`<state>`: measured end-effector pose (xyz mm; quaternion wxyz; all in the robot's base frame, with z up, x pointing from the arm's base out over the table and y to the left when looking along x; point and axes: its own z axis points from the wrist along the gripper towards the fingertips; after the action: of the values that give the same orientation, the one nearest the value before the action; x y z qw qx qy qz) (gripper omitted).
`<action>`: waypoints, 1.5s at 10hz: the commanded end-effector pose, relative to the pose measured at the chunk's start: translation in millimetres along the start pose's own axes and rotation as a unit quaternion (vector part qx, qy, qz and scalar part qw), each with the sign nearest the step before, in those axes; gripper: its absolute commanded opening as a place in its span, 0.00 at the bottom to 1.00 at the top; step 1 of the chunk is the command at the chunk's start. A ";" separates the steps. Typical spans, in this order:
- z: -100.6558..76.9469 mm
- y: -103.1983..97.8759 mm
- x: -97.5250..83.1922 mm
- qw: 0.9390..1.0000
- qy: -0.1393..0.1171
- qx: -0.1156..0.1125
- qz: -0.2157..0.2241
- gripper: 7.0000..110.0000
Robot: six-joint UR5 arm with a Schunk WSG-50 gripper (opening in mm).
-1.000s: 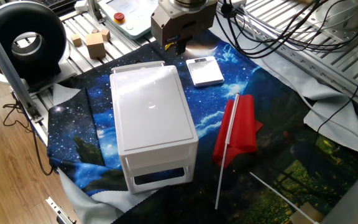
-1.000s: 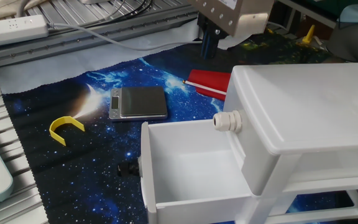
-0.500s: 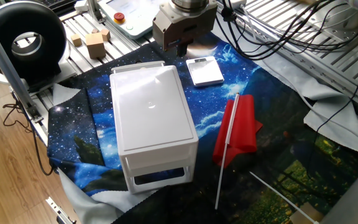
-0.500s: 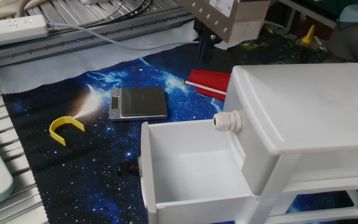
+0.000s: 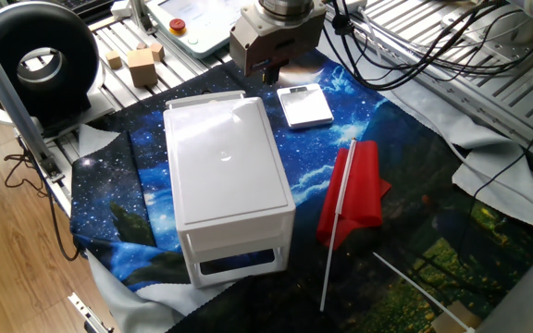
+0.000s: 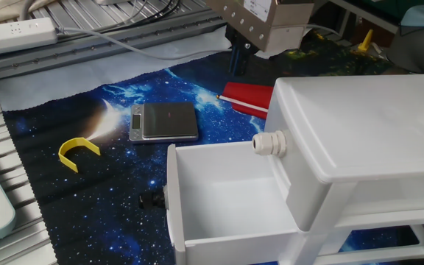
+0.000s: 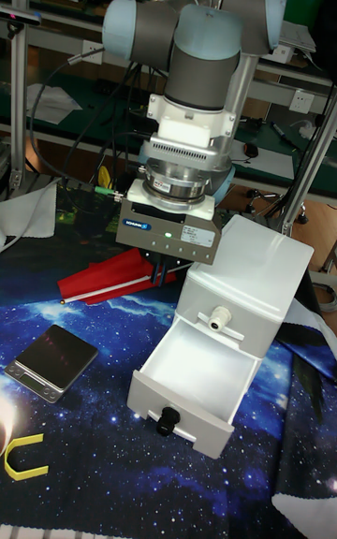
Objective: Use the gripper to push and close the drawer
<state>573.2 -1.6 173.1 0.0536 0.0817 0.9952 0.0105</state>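
The white cabinet (image 5: 225, 176) (image 6: 366, 125) (image 7: 251, 272) stands on the starry cloth. Its lower drawer (image 6: 223, 195) (image 7: 192, 378) is pulled far out and shows an empty inside, with a black knob (image 7: 167, 420) on its front. In one fixed view only the drawer's rim (image 5: 206, 97) shows past the cabinet's far end. My gripper (image 5: 271, 70) (image 6: 240, 59) (image 7: 160, 271) hangs above the cloth, beside the cabinet and off to the side of the drawer, touching neither. Its black fingertips are close together with nothing between them.
A small scale (image 5: 305, 105) (image 6: 164, 121) (image 7: 51, 361) lies near the drawer's front. A red folded item with a white rod (image 5: 353, 190) (image 6: 247, 98) (image 7: 105, 279) lies beside the cabinet. A yellow C-shaped piece (image 6: 78, 152) (image 7: 23, 459) rests on the cloth. Wooden blocks (image 5: 142, 65) and cables (image 5: 415, 42) lie along the far edge.
The gripper has shifted slightly sideways above the cloth, leftward in the other fixed view. The drawer and cabinet have not moved.
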 end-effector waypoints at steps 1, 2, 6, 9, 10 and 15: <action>-1.3 -1.4 0.2 1.000 0.000 -0.001 0.011 0.00; -1.3 -4.4 -0.3 1.000 -0.001 0.005 0.009 0.00; -1.3 0.3 -0.3 1.000 -0.001 -0.005 0.014 0.00; -2.0 -9.7 -16.7 0.999 -0.034 0.015 0.003 0.00; -2.1 -5.3 -19.9 0.999 -0.040 0.006 0.008 0.00; -3.3 -1.7 -32.1 0.998 -0.064 -0.002 0.016 0.00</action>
<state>595.4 -11.0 176.7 0.1007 0.0968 0.9902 -0.0009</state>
